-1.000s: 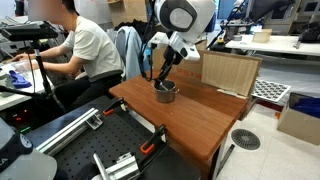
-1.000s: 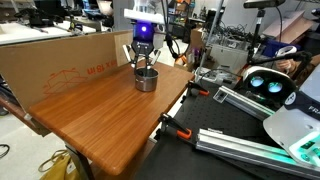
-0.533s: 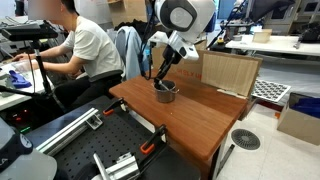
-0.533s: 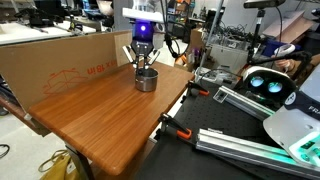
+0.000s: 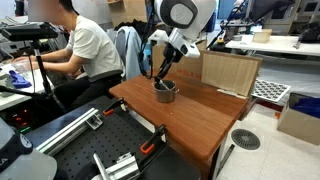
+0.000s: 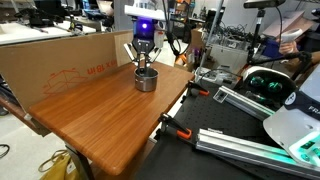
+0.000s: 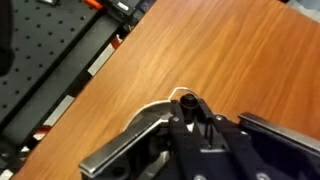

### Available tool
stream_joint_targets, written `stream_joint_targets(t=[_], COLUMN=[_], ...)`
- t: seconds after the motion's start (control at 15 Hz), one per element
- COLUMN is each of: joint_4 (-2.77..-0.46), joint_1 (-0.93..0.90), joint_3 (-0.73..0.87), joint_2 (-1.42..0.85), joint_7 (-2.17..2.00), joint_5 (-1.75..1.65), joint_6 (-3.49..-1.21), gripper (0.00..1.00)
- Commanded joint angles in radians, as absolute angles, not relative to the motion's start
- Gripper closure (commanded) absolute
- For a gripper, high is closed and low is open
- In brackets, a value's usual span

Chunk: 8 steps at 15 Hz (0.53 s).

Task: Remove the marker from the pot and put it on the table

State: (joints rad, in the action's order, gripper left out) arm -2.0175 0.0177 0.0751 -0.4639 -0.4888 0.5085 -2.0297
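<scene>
Your table [image 6: 100,125] stretches across the near ground, and the pot [image 6: 146,82] stands on it toward the far side. Your gripper [image 6: 145,67] hangs straight over the pot, fingertips at its rim. In the wrist view a dark stub, seemingly the marker [image 7: 188,104], stands between them; whether they clamp it I cannot tell.

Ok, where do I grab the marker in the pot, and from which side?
Grip the marker by its upper end, which seems to point up out of the pot, coming straight down from above. The pot's walls block a side approach, and the claw hangs over it. Close across the thin shaft.
</scene>
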Motion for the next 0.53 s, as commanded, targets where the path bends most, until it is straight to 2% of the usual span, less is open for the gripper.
stream_joint_targets(t=[0.0, 0.47], joint_4=[-2.091, -2.229], joint_1=[0.022, -0.003], joint_3=[0.074, 0.04], joint_2=[-0.369, -0.193], joint_7=[-0.433, -0.357], joint_5=[0.493, 0.493], joint_6=[-2.052, -2.102], gripper=[0.95, 0.95])
